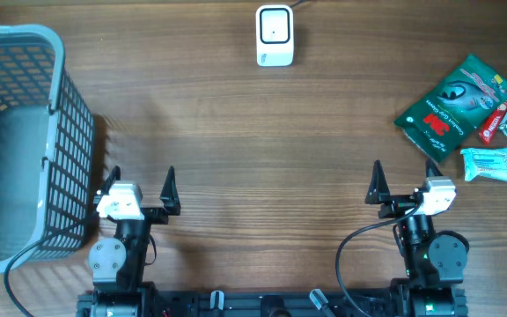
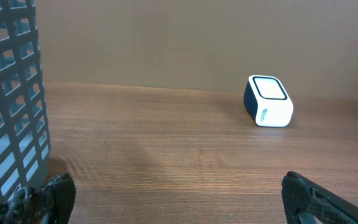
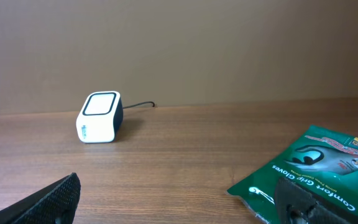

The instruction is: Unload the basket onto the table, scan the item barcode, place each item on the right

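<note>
The tabletop (image 1: 236,123) is finished in matt wood grain; the scanner (image 1: 275,37) is cased in smooth plastic; the glove packet (image 1: 451,107) is wrapped in glossy film.

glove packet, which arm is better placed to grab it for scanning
Right: the glove packet lies just ahead of the open right pincer; the left pincer sits far off by the basket.

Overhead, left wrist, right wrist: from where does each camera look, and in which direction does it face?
Overhead: above the table, looking straight down on basket, scanner and green glove package; both arms show at the bottom, left gripper and right gripper open.
Left wrist: low on the left arm, facing forward past the basket to the scanner; own fingertips in the bottom corners.
Right wrist: low on the right arm, facing forward to scanner and package; own fingertips at the bottom.
Shared: all three views show the scanner.
</note>
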